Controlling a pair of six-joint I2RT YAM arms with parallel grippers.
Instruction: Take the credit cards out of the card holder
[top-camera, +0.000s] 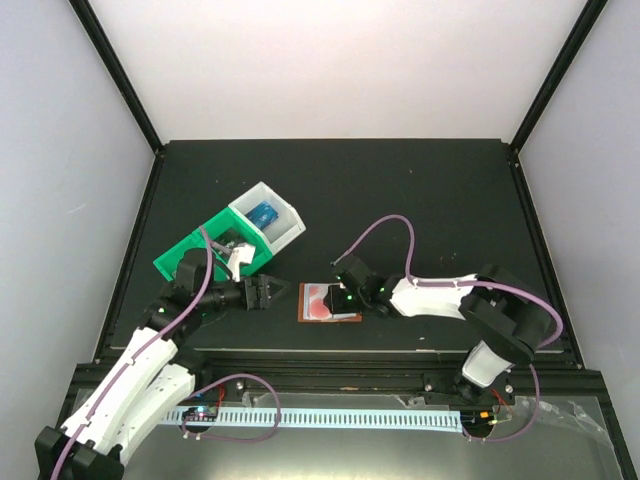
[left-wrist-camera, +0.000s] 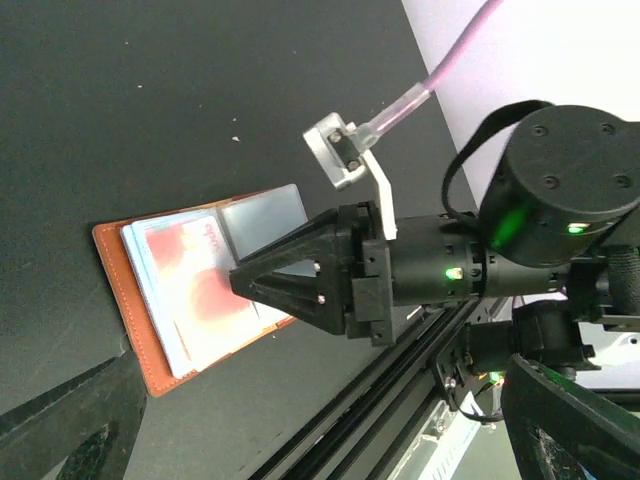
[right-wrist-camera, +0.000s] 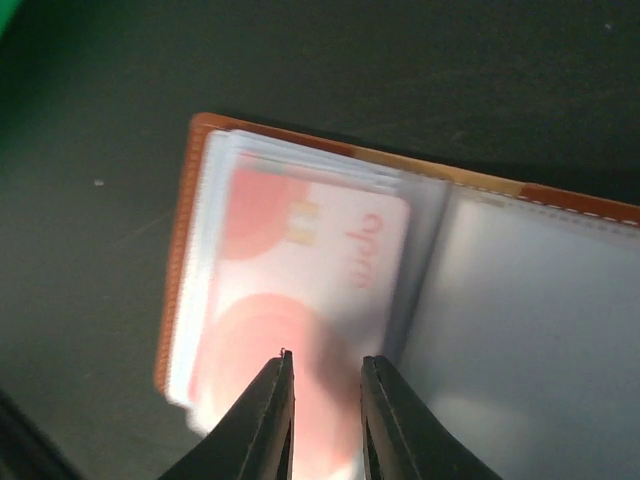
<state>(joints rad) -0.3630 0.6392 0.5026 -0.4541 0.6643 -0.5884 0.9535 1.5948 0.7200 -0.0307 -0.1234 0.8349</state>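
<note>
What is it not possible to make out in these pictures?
Blue thing in the bin, top view: too small to identify.
Card holder, top view: right half partly under the right claw.
Red card lettering, right wrist view: blurred.
Whatever lies beneath it: hidden by the pockets.

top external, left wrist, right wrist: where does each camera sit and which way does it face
Top external: above and behind the bases, looking down on the table; both arms show.
Left wrist: on the left arm, looking across at the card holder and right gripper; left fingers fill the bottom corners.
Right wrist: close above the red card, looking down; right fingers at the bottom edge.
Shared: all three show the card holder.
</note>
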